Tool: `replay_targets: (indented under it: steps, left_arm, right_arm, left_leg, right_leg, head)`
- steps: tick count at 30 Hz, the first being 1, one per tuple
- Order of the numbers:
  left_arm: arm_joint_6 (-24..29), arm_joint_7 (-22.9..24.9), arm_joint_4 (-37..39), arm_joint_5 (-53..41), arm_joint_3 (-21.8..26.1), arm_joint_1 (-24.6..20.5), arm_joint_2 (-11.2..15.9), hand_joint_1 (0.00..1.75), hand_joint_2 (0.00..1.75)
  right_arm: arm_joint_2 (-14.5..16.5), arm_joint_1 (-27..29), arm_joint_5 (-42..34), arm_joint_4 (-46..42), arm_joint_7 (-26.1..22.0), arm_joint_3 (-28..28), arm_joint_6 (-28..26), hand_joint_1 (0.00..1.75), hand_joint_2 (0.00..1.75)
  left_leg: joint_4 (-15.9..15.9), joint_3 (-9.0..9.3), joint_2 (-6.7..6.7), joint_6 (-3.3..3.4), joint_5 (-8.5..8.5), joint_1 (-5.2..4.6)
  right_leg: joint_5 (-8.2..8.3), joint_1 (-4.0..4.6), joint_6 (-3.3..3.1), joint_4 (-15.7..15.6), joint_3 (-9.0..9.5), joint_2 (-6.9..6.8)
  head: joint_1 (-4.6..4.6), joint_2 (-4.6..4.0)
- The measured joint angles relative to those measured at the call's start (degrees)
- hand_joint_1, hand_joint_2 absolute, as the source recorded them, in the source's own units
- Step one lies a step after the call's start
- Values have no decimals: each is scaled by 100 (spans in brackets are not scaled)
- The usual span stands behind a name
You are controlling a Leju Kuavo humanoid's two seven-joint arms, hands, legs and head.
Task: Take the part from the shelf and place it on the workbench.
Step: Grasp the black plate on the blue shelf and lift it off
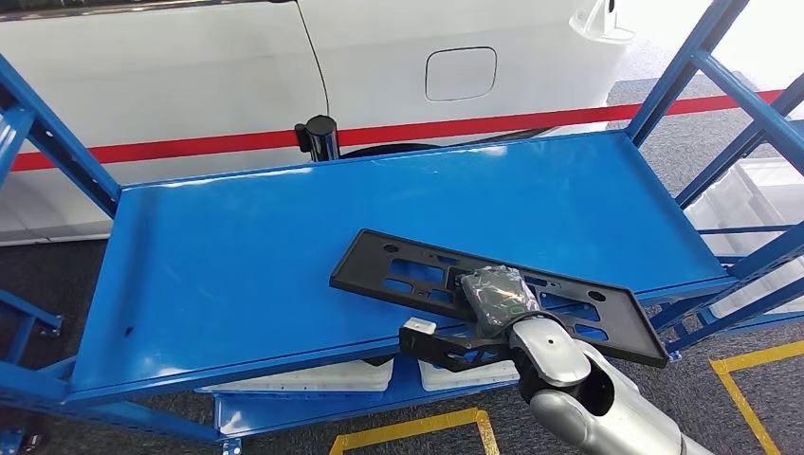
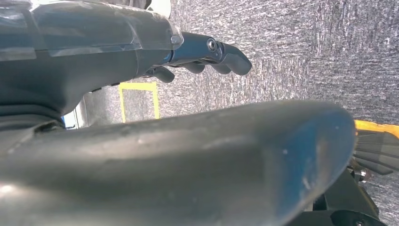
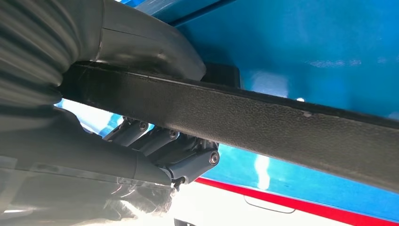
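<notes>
Head view first: my right hand point(image 1: 493, 301) holds the part point(image 1: 398, 275), a flat black plastic plate full of slots and holes, at the middle of its near long edge, my fingers wrapped over the top face. The part lies on the blue shelf point(image 1: 237, 256) close to the front lip, one end jutting past the shelf's right front corner. Behind the shelf stand a white car point(image 1: 190, 66) and a red barrier tape point(image 1: 152, 147); yellow floor lines point(image 1: 417, 428) show below. I judge the part light and fairly stiff, though long and thin enough to flex or tip at its far ends, so a hold near the middle of the long edge suits it, and the textured plastic should not slip much. Left wrist view: my left hand point(image 2: 207, 54) hangs over grey carpet point(image 2: 306, 47) with its fingers open and nearly straight, holding nothing, the thick thumb lying across the foreground. A yellow floor line sits beyond it. Right wrist view: here I see what the head view hides, namely the underside of the hold; the part's grainy black edge runs across the picture with my thumb on one face and my dark fingers point(image 3: 188, 157) folded against the other, the blue shelf behind. It does not show whether the part is off the shelf yet; I cannot tell.
</notes>
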Motion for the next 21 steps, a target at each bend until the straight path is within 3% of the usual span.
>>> replay_targets:
  steps: [5,9,21]
  left_arm:
    - [0,-7,0,-1,1,0,0,0,0]
    - [0,-235,0,-96,-7,0,0,0,175]
    - [-8,-639,0,-311,-153,-1,4,0,175]
  right_arm:
    - [7,1,-9,0,0,-35,3,175,175]
    - [14,30,21,0,0,-68,-77,175,175]
    - [-19,250,85,-103,0,-283,-150,175,175]
  left_leg:
    - [0,1,0,0,0,0]
    - [0,2,-1,0,0,0]
    - [0,2,-10,0,0,0]
  right_leg:
    - [0,0,0,0,1,0]
    - [0,0,0,0,1,0]
    - [-1,0,0,0,1,-2]
  head:
    - [0,0]
    - [1,0]
    - [1,0]
